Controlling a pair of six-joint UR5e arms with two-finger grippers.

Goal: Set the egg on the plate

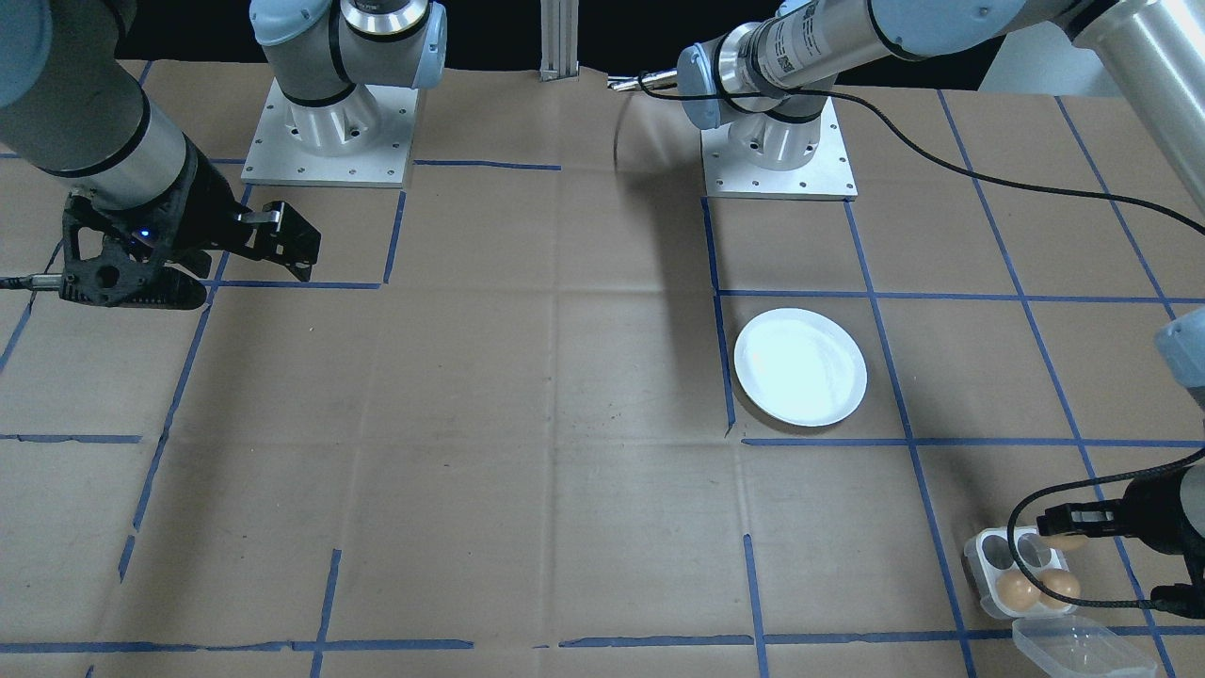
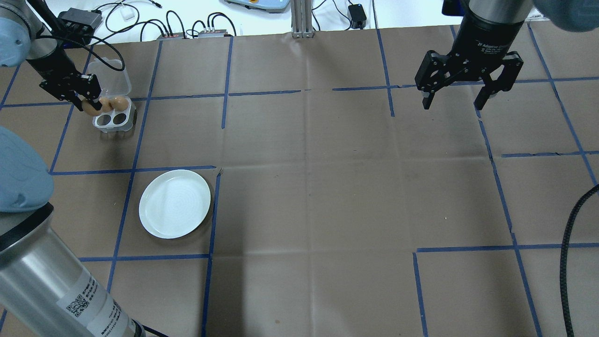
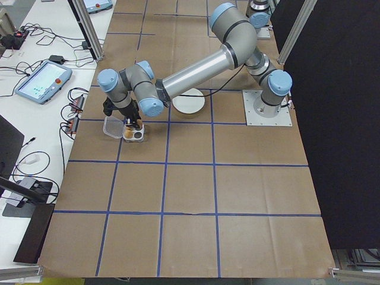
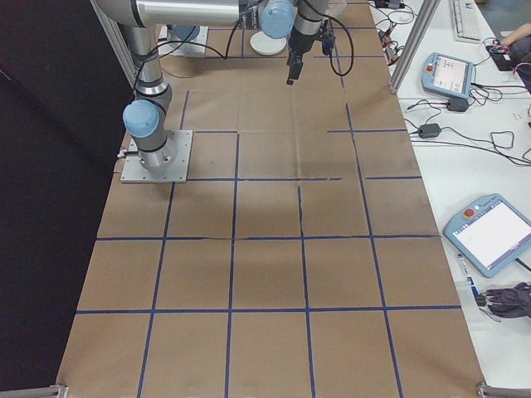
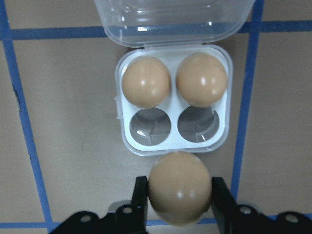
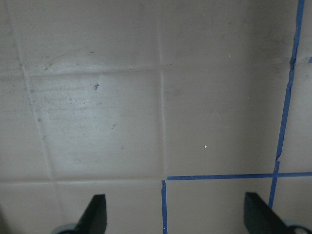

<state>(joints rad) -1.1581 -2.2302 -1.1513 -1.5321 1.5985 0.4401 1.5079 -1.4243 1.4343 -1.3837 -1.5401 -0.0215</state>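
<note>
**Left wrist-mounted view: egg pinched just clear of the tray**

Left wrist-mounted view shows the left gripper (image 5: 179,200) with its two fingers (image 5: 140,197) pinching a brown egg (image 5: 180,186) from either side. The egg hangs just on the near side of the small white egg tray (image 5: 173,146), whose two near holes sit empty while two more eggs (image 5: 146,82) fill the far pair. The tray's clear lid (image 5: 173,19) lies folded open beyond it.

In the overhead exterior view this all sits at the far left of the table (image 2: 327,187), with the white plate (image 2: 175,203) lying well apart from the tray, nearer the robot and bare. The right gripper (image 2: 469,91) hangs over the far right of the table, its fingers spread wide and holding nothing.
</note>
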